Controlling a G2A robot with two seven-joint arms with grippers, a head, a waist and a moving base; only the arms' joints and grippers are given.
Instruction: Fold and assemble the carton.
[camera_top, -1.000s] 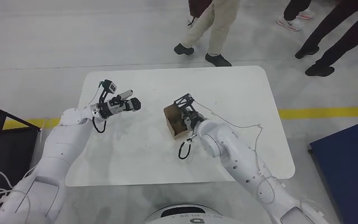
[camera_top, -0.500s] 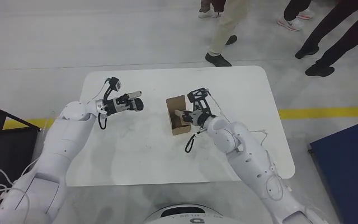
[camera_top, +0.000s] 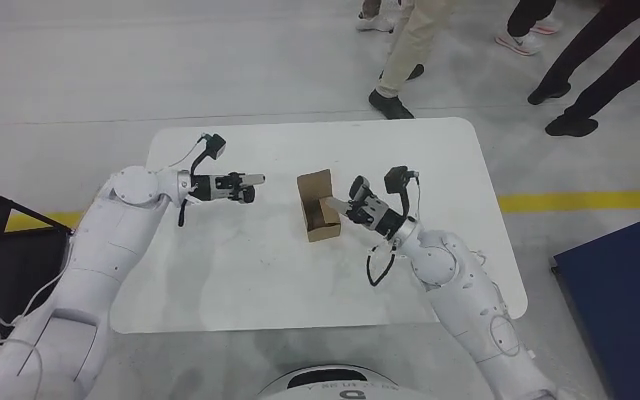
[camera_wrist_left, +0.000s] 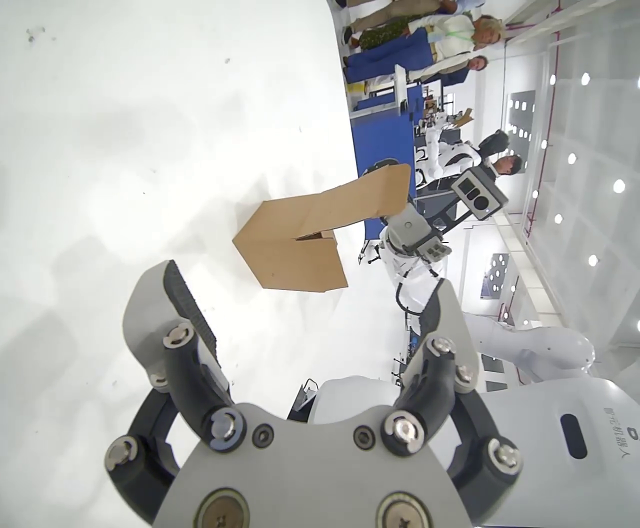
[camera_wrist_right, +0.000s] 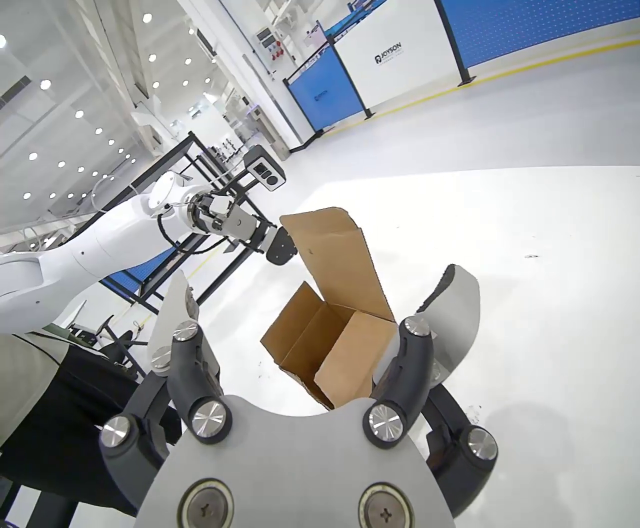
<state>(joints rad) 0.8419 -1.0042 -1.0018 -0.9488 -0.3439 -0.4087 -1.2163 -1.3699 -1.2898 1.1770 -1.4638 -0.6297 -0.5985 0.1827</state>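
Observation:
A small brown carton (camera_top: 318, 206) stands upright mid-table on the white table (camera_top: 440, 160), its open mouth facing up and one long flap sticking up. In the right wrist view the carton (camera_wrist_right: 325, 320) sits just beyond and between the spread fingers (camera_wrist_right: 462, 295) of my right gripper (camera_wrist_right: 320, 295), which is open and holds nothing. My left gripper (camera_top: 250, 184) hovers to the carton's left, a short gap away, open and empty. In the left wrist view the carton (camera_wrist_left: 295, 250) lies ahead of my left gripper (camera_wrist_left: 305, 300).
The table has bare surface in front of and behind the carton, with its edges on all sides. People's legs (camera_top: 400, 50) stand on the floor past the far edge. A blue panel (camera_top: 610, 290) stands off the right side.
My right arm has swung out to the right and its gripper has drawn back from the carton. The carton now lies a little farther back. My left gripper has edged right toward it.

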